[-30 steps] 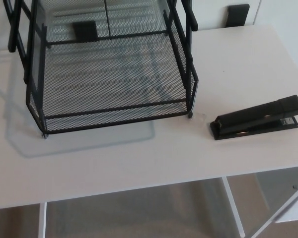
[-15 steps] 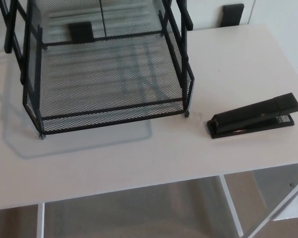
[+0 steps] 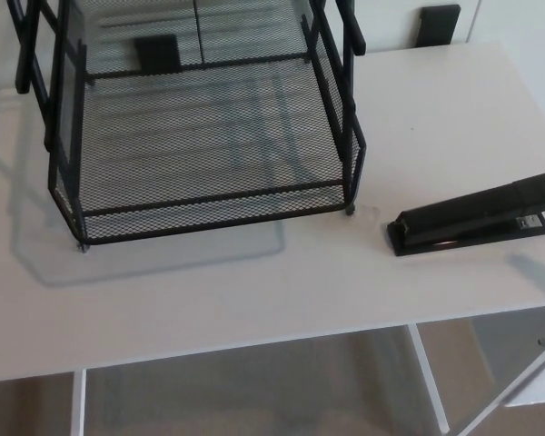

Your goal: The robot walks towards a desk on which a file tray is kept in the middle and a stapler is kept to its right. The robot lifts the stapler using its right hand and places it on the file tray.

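A black wire-mesh file tray (image 3: 209, 211) with stacked tiers stands on the white desk (image 3: 254, 291), left of centre and running off the top of the head view. A black stapler (image 3: 475, 217) lies flat on the desk to the tray's right, near the right edge, its length running left to right and slightly tilted up at the right end. Neither of my hands nor any part of my arms shows in the picture.
The desk's front edge (image 3: 254, 350) crosses the lower part of the view, with floor and white desk legs (image 3: 429, 381) below it. A faint shadow falls on the desk at the far right under the stapler. Two dark blocks (image 3: 440, 23) sit beyond the desk's back edge.
My right hand has moved well up, out of view, and the camera has shifted slightly, so the whole picture slides a little; the tray and stapler keep their places on the desk. A faint shadow has appeared at the right edge.
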You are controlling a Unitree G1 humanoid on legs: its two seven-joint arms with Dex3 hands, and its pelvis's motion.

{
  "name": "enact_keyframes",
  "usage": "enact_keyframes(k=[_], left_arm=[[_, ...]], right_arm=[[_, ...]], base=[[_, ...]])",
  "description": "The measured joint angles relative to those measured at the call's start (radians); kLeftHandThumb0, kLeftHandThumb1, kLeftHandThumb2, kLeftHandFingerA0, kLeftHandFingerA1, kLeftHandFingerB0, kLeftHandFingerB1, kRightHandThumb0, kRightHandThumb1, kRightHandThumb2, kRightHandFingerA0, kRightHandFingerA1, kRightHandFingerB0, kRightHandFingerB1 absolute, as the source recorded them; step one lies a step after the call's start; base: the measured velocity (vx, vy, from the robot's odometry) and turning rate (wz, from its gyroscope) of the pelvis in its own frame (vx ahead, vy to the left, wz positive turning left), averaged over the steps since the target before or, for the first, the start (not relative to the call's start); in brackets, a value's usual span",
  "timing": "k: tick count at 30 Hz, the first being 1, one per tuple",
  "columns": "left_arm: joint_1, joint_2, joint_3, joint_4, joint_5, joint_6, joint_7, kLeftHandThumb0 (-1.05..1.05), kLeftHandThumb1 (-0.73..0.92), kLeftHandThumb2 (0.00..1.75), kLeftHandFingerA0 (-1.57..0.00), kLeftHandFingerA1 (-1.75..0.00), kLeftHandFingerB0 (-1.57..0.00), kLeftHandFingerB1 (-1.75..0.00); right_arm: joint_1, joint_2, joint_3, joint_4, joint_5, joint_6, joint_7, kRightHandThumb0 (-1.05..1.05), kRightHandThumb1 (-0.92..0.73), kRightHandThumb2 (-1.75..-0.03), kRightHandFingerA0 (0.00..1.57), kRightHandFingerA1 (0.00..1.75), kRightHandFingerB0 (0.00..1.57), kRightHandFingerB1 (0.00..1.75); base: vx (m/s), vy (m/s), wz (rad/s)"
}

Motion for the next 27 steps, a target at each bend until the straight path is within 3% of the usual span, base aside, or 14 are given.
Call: enact_keyframes(k=[2,4,7,8,9,10,12,13,14,25,27], left_arm=[[0.000,-0.007,0.003,0.001,0.000,0.000,0.002,-0.79,0.44,1.34,-0.36,-0.94,-0.20,-0.82],[0.002,-0.015,0.006,0.004,0.000,0.000,0.003,-0.78,0.44,1.36,-0.43,-0.98,-0.21,-0.83],[0.004,-0.022,0.007,0.004,0.000,0.000,0.003,-0.82,0.45,1.34,-0.44,-0.98,-0.21,-0.82],[0.005,-0.022,0.007,0.005,0.000,0.000,0.004,-0.81,0.45,1.33,-0.42,-0.95,-0.19,-0.80],[0.005,-0.023,0.007,0.005,0.000,0.000,0.004,-0.61,0.55,1.34,-0.29,-0.84,0.00,-0.68],[0.005,-0.024,0.007,0.006,0.000,0.000,0.005,-0.61,0.55,1.34,-0.29,-0.84,0.00,-0.68],[0.005,-0.024,0.007,0.006,0.000,0.000,0.006,-0.61,0.55,1.35,-0.28,-0.84,0.00,-0.68],[0.005,-0.026,0.007,0.007,0.000,0.000,0.006,-0.79,0.42,1.40,-0.44,-1.03,-0.21,-0.87],[0.006,-0.027,0.008,0.006,0.000,0.000,0.007,-0.81,0.43,1.38,-0.45,-1.02,-0.22,-0.86],[0.020,-0.033,0.008,0.007,0.001,0.000,0.025,-0.81,0.44,1.34,-0.40,-0.96,-0.22,-0.83],[0.020,-0.035,0.011,0.008,0.000,0.000,0.028,-0.80,0.42,1.39,-0.42,-1.02,-0.25,-0.89]], right_arm=[[-0.073,0.000,0.070,-0.046,-0.024,0.017,0.014,-0.74,-0.43,-0.79,0.00,0.12,0.00,0.08],[-0.138,0.000,0.143,-0.082,-0.050,0.032,0.028,-0.62,-0.38,-0.81,0.00,0.22,0.00,0.28],[-0.210,0.007,0.243,-0.108,-0.089,0.048,0.047,-0.63,-0.39,-0.80,0.00,0.18,0.00,0.24],[-0.232,0.010,0.281,-0.114,-0.103,0.055,0.054,-0.66,-0.39,-0.79,0.02,0.14,0.06,0.23],[-0.251,0.014,0.314,-0.115,-0.115,0.060,0.060,-0.64,-0.38,-0.80,0.01,0.18,0.04,0.26],[-0.270,0.020,0.350,-0.115,-0.127,0.067,0.067,-0.64,-0.38,-0.80,0.01,0.18,0.04,0.26],[-0.302,0.035,0.414,-0.113,-0.152,0.076,0.080,-0.60,-0.36,-0.79,0.01,0.20,0.05,0.31],[-0.322,0.048,0.460,-0.109,-0.170,0.083,0.089,-0.64,-0.46,-0.57,0.02,0.28,0.06,0.28],[-0.333,0.057,0.489,-0.105,-0.182,0.088,0.095,-0.58,-0.35,-0.80,0.01,0.26,0.01,0.32],[-0.485,0.175,0.774,0.070,-0.344,0.151,0.159,-0.57,-0.35,-0.81,0.00,0.29,0.03,0.36],[-0.511,0.184,0.798,0.101,-0.369,0.158,0.165,-0.61,-0.37,-0.80,0.01,0.30,0.05,0.33]], base=[[0.00,0.000,0.00],[0.00,0.000,0.00],[0.00,0.000,0.00],[0.00,0.000,0.00],[0.00,0.000,0.00],[0.00,0.000,0.00],[0.00,0.000,0.00],[0.00,0.000,0.00],[0.00,0.000,0.00],[0.00,0.000,0.00],[0.00,0.000,0.00]])
